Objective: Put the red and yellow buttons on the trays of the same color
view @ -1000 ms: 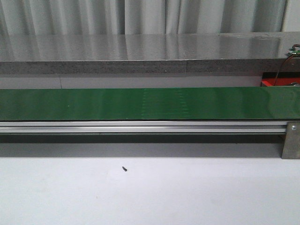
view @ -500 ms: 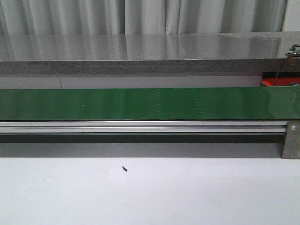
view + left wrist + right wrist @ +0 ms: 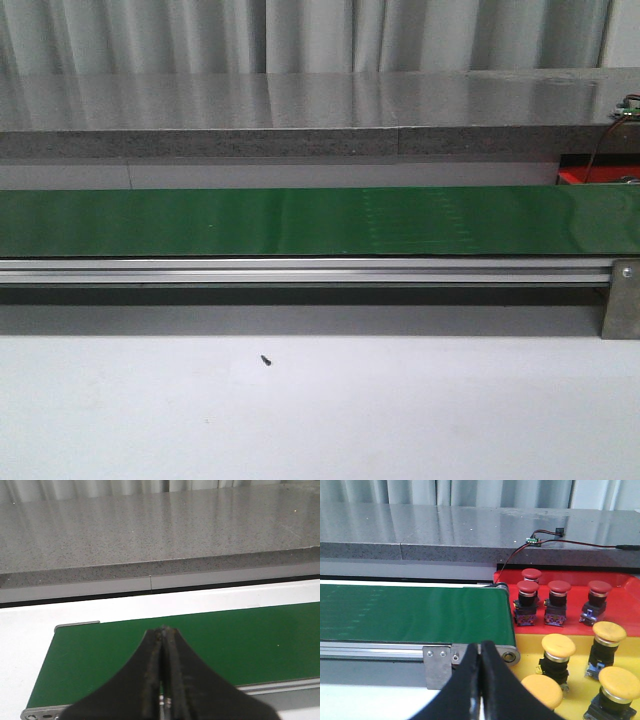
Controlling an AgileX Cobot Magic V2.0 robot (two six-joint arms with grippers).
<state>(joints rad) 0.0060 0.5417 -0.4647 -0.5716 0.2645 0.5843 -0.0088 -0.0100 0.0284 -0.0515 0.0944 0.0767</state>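
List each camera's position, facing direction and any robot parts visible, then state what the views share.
Front view: looks forward over the table at the green conveyor belt; no robot parts visible.
Left wrist view: on the left arm, over the belt's end; shut left gripper shows.
Right wrist view: on the right arm, facing the belt's other end, red buttons and yellow buttons; shut right gripper shows.
Shared: the belt appears in all three.

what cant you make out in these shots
- Front view: trays and buttons lie past the right edge; only a red sliver shows.
- Front view: small dark speck on the table, too small to identify.
- Right wrist view: right claw hides part of the nearest yellow button; the yellow tray is cut off by the frame.
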